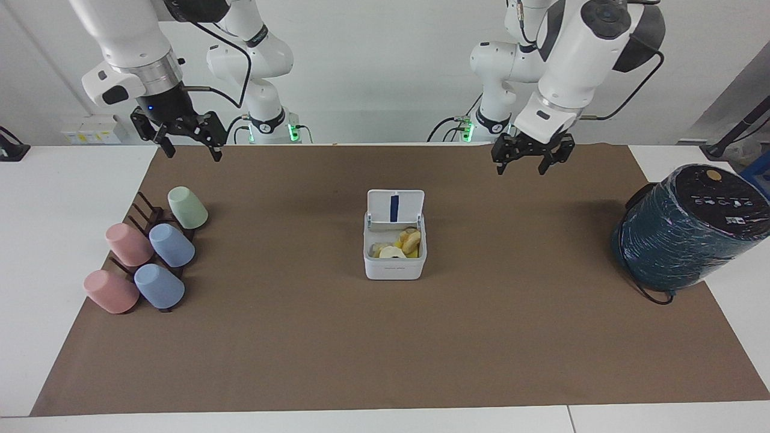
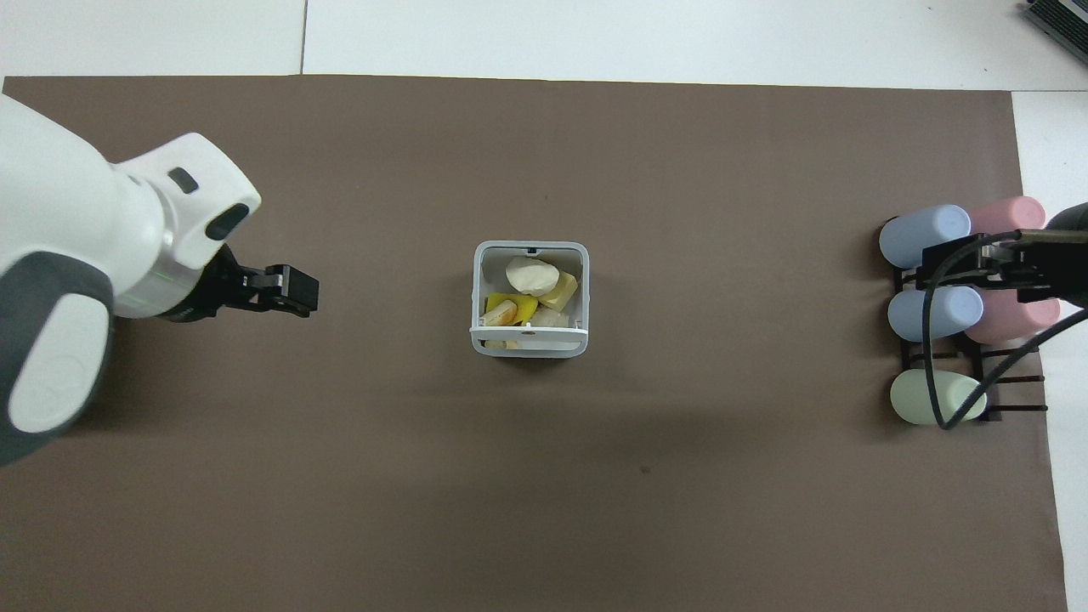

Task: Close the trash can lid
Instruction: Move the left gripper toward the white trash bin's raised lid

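The trash can [image 1: 394, 269] is a small white box in the middle of the brown mat, with food scraps inside. It also shows in the overhead view [image 2: 478, 293]. Its lid [image 1: 395, 206] stands upright on the edge nearer to the robots, blue strip showing. In the overhead view the lid [image 2: 529, 330] is seen edge-on. My left gripper [image 1: 521, 169] is open and empty, up in the air over the mat toward the left arm's end, apart from the can; it also shows from overhead [image 2: 293, 291]. My right gripper [image 1: 192, 153] is open and waits over the cup rack [image 2: 935, 259].
A large dark teal cylinder [image 1: 686, 231] stands at the left arm's end of the table. A dark rack with several pastel cups [image 1: 150, 252] sits at the right arm's end, also seen from overhead [image 2: 931, 310]. The brown mat [image 1: 385, 349] covers most of the table.
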`<state>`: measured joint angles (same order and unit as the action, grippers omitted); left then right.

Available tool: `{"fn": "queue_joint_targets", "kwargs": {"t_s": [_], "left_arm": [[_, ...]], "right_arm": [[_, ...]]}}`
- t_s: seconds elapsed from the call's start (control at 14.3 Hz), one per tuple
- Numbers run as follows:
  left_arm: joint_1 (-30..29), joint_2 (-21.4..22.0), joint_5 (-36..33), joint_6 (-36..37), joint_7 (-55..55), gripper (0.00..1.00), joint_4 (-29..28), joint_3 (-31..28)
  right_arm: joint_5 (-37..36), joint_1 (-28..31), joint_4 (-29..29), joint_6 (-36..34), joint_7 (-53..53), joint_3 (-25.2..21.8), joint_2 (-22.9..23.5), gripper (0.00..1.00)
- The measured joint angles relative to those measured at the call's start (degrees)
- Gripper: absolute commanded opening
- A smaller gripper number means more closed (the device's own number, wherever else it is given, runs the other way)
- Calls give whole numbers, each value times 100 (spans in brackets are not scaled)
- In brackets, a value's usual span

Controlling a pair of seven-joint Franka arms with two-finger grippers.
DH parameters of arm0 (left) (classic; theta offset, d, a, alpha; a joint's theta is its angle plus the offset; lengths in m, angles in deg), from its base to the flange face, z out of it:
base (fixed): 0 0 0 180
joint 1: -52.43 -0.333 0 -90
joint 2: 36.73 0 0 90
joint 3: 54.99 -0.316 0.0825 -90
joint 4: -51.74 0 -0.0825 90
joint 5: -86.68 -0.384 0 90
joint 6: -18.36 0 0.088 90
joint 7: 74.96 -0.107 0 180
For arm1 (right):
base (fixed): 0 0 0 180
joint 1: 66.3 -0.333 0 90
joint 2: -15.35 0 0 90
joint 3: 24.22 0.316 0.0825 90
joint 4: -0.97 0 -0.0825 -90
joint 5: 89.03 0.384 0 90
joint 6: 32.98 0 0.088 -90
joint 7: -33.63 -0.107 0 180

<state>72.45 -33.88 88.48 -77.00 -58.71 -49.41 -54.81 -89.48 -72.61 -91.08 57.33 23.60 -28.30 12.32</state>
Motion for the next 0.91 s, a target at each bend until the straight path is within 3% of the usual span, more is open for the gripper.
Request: {"fn": "queue_joint_targets", "kwargs": {"t_s": [0.28, 0.91], "left_arm": [[631, 364, 31, -227, 711, 35, -623, 12], [1736, 578, 148, -1478, 2018, 25, -1530, 22]], "right_arm": [[0, 0, 0, 0, 0, 0, 0, 100], [0, 0, 0, 0, 0, 0, 0, 100]]}}
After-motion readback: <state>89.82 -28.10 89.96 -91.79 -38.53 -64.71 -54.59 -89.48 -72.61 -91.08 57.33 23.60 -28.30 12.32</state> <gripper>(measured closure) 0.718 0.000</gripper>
